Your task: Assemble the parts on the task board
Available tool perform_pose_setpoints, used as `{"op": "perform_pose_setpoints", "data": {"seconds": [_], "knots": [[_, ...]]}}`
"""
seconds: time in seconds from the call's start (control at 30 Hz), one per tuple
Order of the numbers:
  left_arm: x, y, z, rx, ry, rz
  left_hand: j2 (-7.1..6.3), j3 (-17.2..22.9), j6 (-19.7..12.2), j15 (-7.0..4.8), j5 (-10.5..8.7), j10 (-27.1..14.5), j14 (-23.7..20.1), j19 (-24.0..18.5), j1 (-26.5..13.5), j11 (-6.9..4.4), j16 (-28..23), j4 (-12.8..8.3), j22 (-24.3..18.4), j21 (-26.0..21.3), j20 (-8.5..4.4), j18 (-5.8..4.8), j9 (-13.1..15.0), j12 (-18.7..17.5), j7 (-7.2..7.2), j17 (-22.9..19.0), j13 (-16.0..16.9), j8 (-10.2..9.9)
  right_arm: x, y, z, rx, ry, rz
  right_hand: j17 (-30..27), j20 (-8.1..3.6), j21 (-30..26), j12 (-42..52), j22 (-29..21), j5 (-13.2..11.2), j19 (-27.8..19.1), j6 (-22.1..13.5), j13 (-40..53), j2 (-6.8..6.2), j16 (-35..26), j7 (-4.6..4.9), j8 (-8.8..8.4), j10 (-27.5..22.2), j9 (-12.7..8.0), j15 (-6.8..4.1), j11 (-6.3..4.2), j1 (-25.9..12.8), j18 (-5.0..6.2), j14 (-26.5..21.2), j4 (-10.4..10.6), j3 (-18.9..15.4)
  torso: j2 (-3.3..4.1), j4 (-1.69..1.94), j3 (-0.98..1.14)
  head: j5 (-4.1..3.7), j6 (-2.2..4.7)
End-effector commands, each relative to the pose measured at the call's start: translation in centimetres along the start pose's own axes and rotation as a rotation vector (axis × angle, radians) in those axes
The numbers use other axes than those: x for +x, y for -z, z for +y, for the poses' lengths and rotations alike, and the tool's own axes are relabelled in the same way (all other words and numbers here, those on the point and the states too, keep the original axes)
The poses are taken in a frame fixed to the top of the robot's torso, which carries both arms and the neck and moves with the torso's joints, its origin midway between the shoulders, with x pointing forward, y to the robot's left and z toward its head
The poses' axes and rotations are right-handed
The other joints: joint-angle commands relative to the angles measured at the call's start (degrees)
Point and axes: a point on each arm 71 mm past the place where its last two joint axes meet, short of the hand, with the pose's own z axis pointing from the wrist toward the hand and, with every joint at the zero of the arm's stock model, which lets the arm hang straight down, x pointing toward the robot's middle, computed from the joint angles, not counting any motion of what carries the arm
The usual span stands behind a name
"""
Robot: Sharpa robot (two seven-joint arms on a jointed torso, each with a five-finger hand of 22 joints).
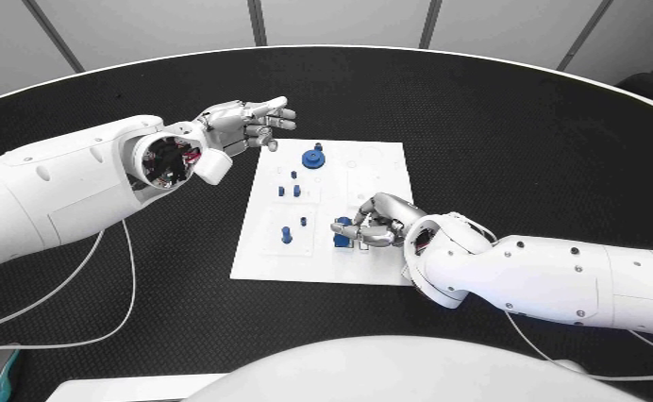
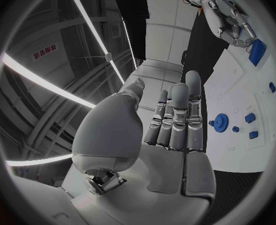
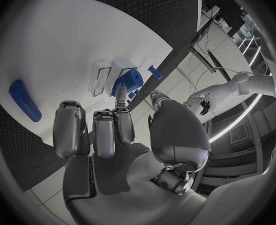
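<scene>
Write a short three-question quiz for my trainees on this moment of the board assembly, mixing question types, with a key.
1. True or false: the silver left hand holds a blue part.
2. Which hand has its fingers at the blue block-shaped part on the white task board?
A. left hand
B. right hand
C. both
3. Fill in: the round blue gear-shaped part sits near the board's ____ edge, far or near, seen from the robot.

Key
1. False: it hovers beside the board's far left corner, fingers apart, nothing in it.
2. B: the silver right hand has its fingers around that block; a firm grip cannot be confirmed.
3. Far.
</scene>
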Motion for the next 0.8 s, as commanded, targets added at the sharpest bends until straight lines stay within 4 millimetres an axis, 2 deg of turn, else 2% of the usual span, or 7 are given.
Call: {"op": "perform_pose_setpoints", "data": {"seconds": [0.03, 0.13, 0.27, 0.53, 0.67, 0.8], "knots": [[-0.02, 0.0, 0.0, 0.0, 0.0, -0.001, 0.44, -0.35, -0.41, 0.06, -0.26, -0.32, -0.33, -0.06, 0.0, 0.01, 0.2, 0.13, -0.07, -0.28, 0.37, 0.4, -0.02, 0.39, -0.18, -0.05, 0.07, 0.17, 0.03, 0.09, 0.05, -0.001, 0.001, 0.004, 12.57, -0.27, -0.04, 0.16, 9.12, 0.37, 3.81, -0.11, 8.24, 0.64, 0.32, -0.46, 0.29, 1.32, 0.09, -0.34, -0.46, -0.07, -0.64, 5.44, 0.0, -0.28, -0.05, -0.03, 0.0, 0.0, 0.0], [-0.02, 0.01, 0.0, 0.0, 0.0, 0.0, 0.44, -0.35, -0.41, 0.06, -0.26, -0.32, -0.33, -0.06, 0.0, 0.01, 0.2, 0.13, -0.07, -0.28, 0.37, 0.4, -0.02, 0.39, -0.18, -0.05, 0.07, 0.17, -0.08, 0.21, -0.07, 0.0, -0.002, -0.001, 12.52, -0.29, -0.02, 0.11, 9.14, 0.79, 3.81, -0.19, 8.24, 1.08, 0.3, -0.47, 0.31, 1.31, 0.18, -0.35, -0.46, 0.21, -0.64, 5.43, -0.06, -0.33, -0.03, -0.01, 0.01, -0.02, 0.0], [-0.09, 0.07, 0.01, -0.002, 0.0, -0.002, 0.49, -0.42, -0.42, 0.07, -0.25, -0.34, -0.37, -0.08, 0.03, 0.01, 0.19, 0.21, -0.08, -0.3, 0.37, 0.4, -0.02, 0.41, -0.18, -0.06, 0.07, 0.18, -0.22, 0.47, -0.12, -0.005, -0.006, -0.006, 12.67, -0.35, 0.18, 0.23, 9.32, 2.65, 3.87, -0.3, 8.46, 1.75, 0.37, -0.56, 0.45, 1.45, 0.55, -0.43, -0.54, 3.3, -0.69, 5.46, -0.48, -0.13, 0.0, -0.01, 0.07, 0.05, 0.0], [-0.1, 0.1, 0.03, -0.003, 0.0, -0.002, 0.53, -0.47, -0.43, 0.07, -0.25, -0.37, -0.4, -0.09, 0.06, 0.02, 0.17, 0.26, -0.09, -0.33, 0.38, 0.4, -0.02, 0.42, -0.18, -0.08, 0.07, 0.19, -0.28, 0.71, -0.31, 0.003, -0.003, 0.003, 12.73, -0.42, 0.19, 0.19, 9.41, 4.92, 3.89, -0.35, 8.57, 2.11, 0.41, -0.64, 0.48, 1.5, 0.83, -0.48, -0.61, 6.18, -0.7, 5.47, -0.49, 0.22, 0.06, 0.0, 0.05, 0.05, 0.0], [-0.09, 0.1, 0.04, -0.003, 0.0, -0.002, 0.55, -0.49, -0.44, 0.07, -0.25, -0.38, -0.43, -0.11, 0.08, 0.02, 0.16, 0.29, -0.1, -0.34, 0.38, 0.4, -0.02, 0.43, -0.17, -0.09, 0.07, 0.19, -0.31, 0.75, -0.47, 0.008, 0.002, 0.009, 12.99, -0.46, 0.53, 0.47, 9.62, 4.91, 3.97, -0.33, 8.85, 2.37, 0.54, -0.71, 0.49, 1.68, 0.93, -0.54, -0.68, 8.05, -0.77, 5.52, -0.82, 1.09, 0.05, 0.0, 0.02, 0.06, 0.0], [-0.12, 0.12, 0.04, -0.003, 0.0, -0.003, 0.59, -0.54, -0.45, 0.08, -0.25, -0.4, -0.47, -0.13, 0.11, 0.02, 0.13, 0.34, -0.11, -0.37, 0.38, 0.4, -0.02, 0.44, -0.17, -0.11, 0.07, 0.2, -0.27, 0.83, -0.46, 0.006, 0.005, 0.016, 13.26, -0.49, 0.85, 0.58, 9.83, 3.95, 4.04, -0.27, 9.01, 1.6, 0.68, -0.72, 0.44, 1.78, 0.99, -0.56, -0.71, 9.94, -0.84, 5.58, -1.2, 1.83, 0.05, 0.02, -0.01, 0.12, 0.0]]}}
